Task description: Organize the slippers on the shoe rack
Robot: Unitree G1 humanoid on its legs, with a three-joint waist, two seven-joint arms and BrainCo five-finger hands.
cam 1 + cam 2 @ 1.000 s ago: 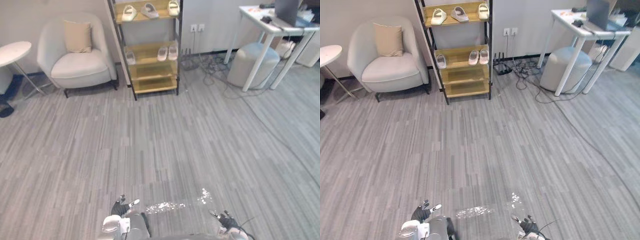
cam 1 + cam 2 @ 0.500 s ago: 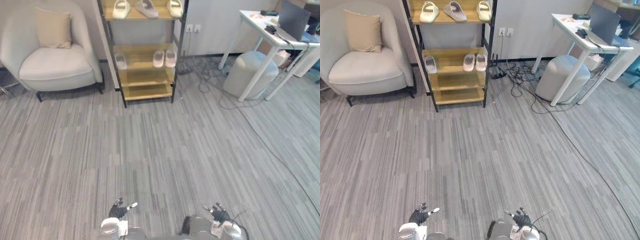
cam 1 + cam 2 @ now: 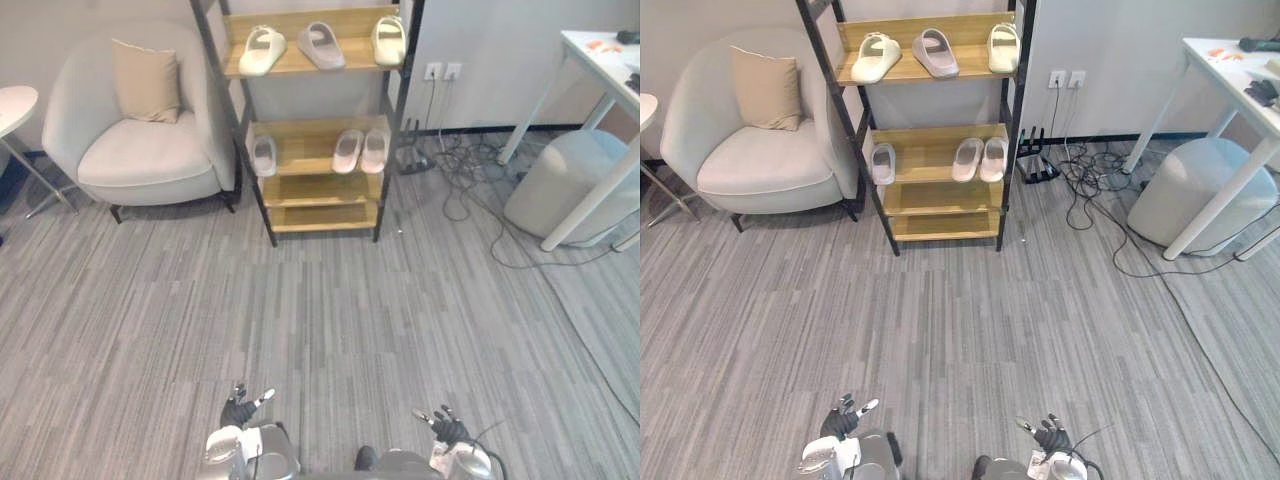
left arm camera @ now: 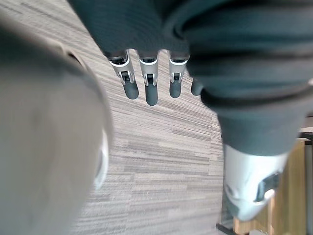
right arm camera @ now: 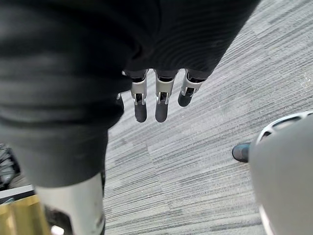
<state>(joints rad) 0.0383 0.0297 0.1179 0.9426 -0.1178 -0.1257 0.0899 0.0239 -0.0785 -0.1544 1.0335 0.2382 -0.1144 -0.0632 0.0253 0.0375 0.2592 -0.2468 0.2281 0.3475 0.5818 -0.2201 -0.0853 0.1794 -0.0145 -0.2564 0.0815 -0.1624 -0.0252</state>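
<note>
Across the grey floor, well apart from the robot, stands the shoe rack (image 3: pixel 320 190). On its top shelf lie 3 slippers: a white slipper (image 3: pixel 262 50), a grey slipper (image 3: pixel 322 45) turned askew and a pale slipper (image 3: pixel 388 40). On the shelf below, a lone slipper (image 3: pixel 264 155) sits apart from a pair (image 3: pixel 361 150). The left hand (image 3: pixel 238 410) and right hand (image 3: pixel 446 428) hang low, fingers straight, holding nothing. The step looks like the approach: walk up square to the rack, stop within reach, and steer clear of the armchair (image 3: pixel 140 150) and cables (image 3: pixel 470 200).

Pale slippers (image 3: pixel 263 50), wood/blk shoe rack (image 3: pixel 312 216), grey-striped floor (image 3: pixel 330 320).
</note>
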